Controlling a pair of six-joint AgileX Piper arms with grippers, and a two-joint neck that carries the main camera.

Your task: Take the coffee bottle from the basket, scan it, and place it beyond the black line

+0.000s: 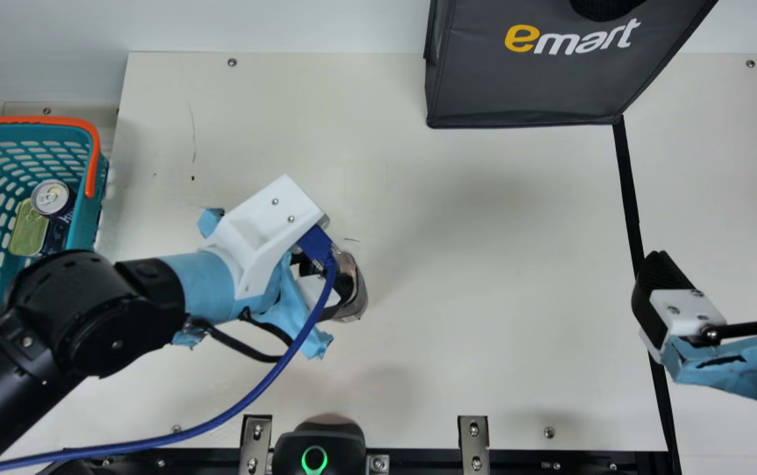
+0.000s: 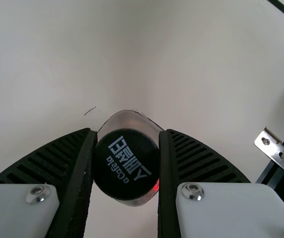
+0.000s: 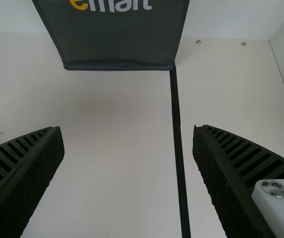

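Pinching glossy coffee btl w/ round blk cap: ribbed L jaws.

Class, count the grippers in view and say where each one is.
2. The left gripper is closed on the coffee bottle; the right gripper is open, above the black line.

bottle ×1: black cap, white print, see-through body, gripped, upright, between basket and line | basket: teal, slotted, orange handle, left | line: black, straight, right
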